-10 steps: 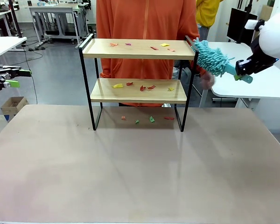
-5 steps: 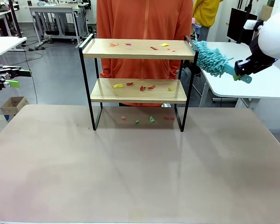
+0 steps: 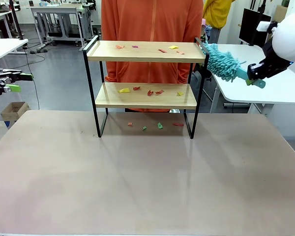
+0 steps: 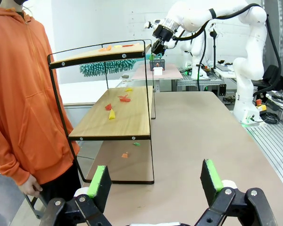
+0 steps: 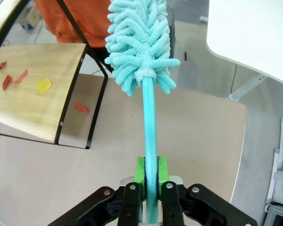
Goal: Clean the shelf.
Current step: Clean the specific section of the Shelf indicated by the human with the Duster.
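1 shelf with 2 boards. Scraps of coloured paper — 5 on the top board, 5 on the lower board, and 4 I can make out on the table under it, so 14. 1 duster. 2 grippers: left gripper, right gripper. 2 people — 1 person in orange, 1 person in yellow farther back.
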### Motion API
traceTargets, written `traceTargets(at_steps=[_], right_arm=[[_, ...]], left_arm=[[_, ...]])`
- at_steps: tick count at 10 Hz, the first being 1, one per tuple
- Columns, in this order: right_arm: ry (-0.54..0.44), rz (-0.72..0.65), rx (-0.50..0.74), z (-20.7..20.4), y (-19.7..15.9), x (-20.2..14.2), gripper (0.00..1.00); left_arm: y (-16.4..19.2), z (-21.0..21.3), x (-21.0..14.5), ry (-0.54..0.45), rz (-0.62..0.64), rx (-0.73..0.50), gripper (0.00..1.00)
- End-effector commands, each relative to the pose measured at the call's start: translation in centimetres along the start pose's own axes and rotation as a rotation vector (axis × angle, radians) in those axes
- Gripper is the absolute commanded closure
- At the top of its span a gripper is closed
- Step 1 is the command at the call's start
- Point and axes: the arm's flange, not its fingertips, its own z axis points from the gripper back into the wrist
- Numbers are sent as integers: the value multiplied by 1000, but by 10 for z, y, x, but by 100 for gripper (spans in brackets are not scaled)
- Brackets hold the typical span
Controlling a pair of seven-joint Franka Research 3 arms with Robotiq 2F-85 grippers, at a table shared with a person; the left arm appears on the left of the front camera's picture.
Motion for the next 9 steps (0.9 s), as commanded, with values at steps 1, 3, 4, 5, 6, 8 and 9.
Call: traceTargets(at_steps=[1, 3, 4, 5, 6, 8, 9], right_arm=[[102, 73, 42, 38, -29, -9, 87], [220, 158, 6, 68, -47, -29, 87], [285, 201, -14, 84, -54, -37, 87], [376, 268, -8, 101, -56, -49, 87], [455, 330, 8, 114, -55, -58, 87], [593, 436, 58, 135, -50, -74, 87], [653, 490, 117, 141, -44, -83, 87]], left_arm=[[-3, -3, 3, 6, -1, -1, 0], [-3, -3, 3, 6, -1, -1, 0], [-3, -3, 3, 6, -1, -1, 0], [-3, -3, 3, 6, -1, -1, 0], [-3, -3, 3, 6, -1, -1, 0], [-3, -3, 3, 6, -1, -1, 0], [-3, -3, 3, 6, -1, -1, 0]])
